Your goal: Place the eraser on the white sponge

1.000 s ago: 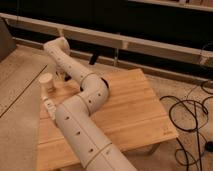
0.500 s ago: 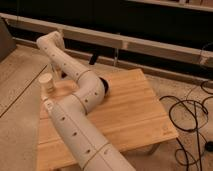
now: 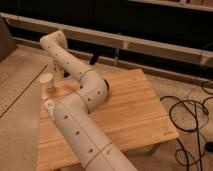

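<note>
My white arm runs from the bottom of the camera view up across the wooden table to the far left corner. Its wrist bends down there, and the gripper hangs shut well above the table's back left edge, behind a white upright cylinder. Whether anything is held I cannot tell. A small part of the white sponge peeks out at the left of my forearm, in front of the cylinder. The eraser is not to be made out.
A dark object lies partly hidden behind my elbow near the table's middle. Black cables coil on the floor to the right. A long rail and dark wall run behind the table.
The wrist end of my arm has shifted a little to the left and upward near the back left corner. The cylinder has stayed where it was.
</note>
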Robot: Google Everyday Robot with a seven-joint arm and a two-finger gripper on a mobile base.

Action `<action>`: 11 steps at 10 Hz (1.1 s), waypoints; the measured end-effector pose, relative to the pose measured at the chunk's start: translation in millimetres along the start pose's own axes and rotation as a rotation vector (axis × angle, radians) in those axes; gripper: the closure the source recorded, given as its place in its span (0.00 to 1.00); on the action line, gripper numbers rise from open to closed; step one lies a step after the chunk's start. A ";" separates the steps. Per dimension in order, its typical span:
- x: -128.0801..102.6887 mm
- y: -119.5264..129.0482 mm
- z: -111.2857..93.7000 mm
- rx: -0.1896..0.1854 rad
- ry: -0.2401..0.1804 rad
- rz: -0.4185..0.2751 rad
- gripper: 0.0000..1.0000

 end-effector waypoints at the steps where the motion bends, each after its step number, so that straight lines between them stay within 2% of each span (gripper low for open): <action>1: 8.9 -8.6 5.9 -0.027 0.008 0.028 1.00; 3: 18.2 -14.8 11.7 -0.051 0.023 0.047 1.00; 6: 18.7 -8.0 10.3 -0.038 0.042 0.003 1.00; 8: 22.6 1.0 13.9 -0.032 0.074 -0.020 1.00; 10: 22.4 25.6 22.7 -0.036 0.110 -0.056 1.00; 11: 20.7 32.9 24.5 -0.036 0.114 -0.066 1.00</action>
